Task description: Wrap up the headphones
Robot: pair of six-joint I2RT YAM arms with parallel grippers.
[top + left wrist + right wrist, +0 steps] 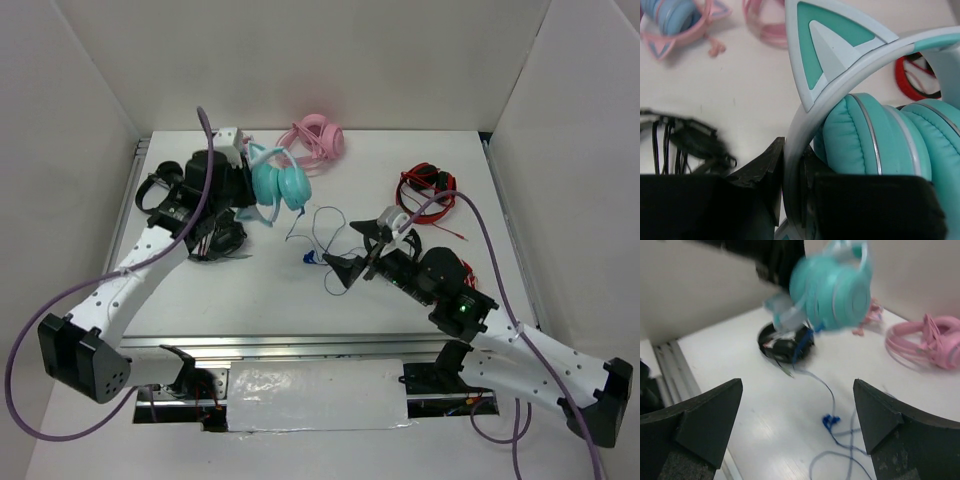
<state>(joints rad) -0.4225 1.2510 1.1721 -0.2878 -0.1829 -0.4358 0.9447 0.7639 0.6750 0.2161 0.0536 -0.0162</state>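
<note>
headphones (pixel 283 186), headband in left gripper (pixel 790 176), earcups rightward

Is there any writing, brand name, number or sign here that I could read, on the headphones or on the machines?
None: no word, number or logo can be read in any view.
The teal headphones show plain cushions and a plain cat ear, with no brand.
The pink headphones are too small and blurred to show any print.
A green light glows on the right arm, without lettering.
</note>
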